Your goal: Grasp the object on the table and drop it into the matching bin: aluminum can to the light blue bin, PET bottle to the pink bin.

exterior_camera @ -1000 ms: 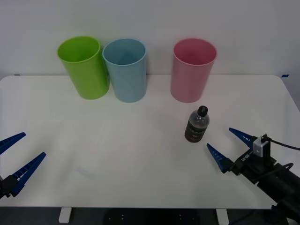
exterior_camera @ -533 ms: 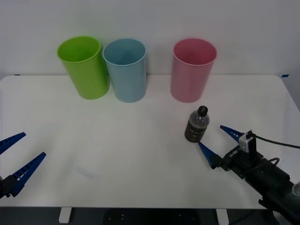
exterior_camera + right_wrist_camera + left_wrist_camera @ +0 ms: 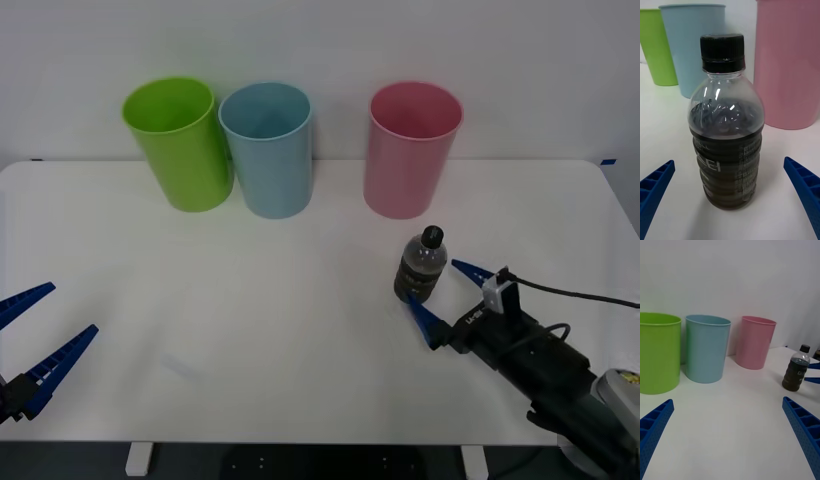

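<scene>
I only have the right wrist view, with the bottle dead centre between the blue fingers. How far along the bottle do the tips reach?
Observer: From the front, the right gripper is open, with its tips on either side of the PET bottle's lower body and not pressing it.
Operator: Where's the other arm?
Observer: The left gripper hangs open at the table's near left edge, far from the bottle.
Operator: How do the bins line up?
Observer: The pink bin is rightmost and stands behind the bottle. It is set apart from the light blue bin, with the lime green bin leftmost.

Bright, even light; soft shadows; sharp focus.
</scene>
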Controlling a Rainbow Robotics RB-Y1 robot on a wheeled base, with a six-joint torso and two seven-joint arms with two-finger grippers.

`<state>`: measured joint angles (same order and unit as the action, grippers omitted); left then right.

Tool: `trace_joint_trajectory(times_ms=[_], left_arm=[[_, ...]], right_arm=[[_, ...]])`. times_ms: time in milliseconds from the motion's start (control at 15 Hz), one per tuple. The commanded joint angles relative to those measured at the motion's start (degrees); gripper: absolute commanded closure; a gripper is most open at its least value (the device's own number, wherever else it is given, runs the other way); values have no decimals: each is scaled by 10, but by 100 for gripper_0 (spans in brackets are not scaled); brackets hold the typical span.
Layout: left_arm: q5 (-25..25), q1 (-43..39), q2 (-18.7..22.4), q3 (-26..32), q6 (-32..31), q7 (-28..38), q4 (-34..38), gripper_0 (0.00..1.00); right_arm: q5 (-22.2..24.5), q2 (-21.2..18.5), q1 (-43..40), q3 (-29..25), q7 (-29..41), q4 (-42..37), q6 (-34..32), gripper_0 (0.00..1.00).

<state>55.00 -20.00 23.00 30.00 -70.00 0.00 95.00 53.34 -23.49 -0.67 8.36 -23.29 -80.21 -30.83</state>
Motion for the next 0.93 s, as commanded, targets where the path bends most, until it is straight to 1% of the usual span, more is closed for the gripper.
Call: trace_joint_trajectory(times_ms=[67,200,600,933], left_arm=[[0,0,0,0,0,0,0,0],[0,0,0,0,0,0,0,0],[0,0,0,0,0,0,0,0],[0,0,0,0,0,0,0,0]], right_arm=[[0,-1,11,19,0,0,28,0],[-1,0,29,32,1,16,40,0],[1,32,94,35,-10,91,43,0],[0,34,100,36,-15,95,48,0]])
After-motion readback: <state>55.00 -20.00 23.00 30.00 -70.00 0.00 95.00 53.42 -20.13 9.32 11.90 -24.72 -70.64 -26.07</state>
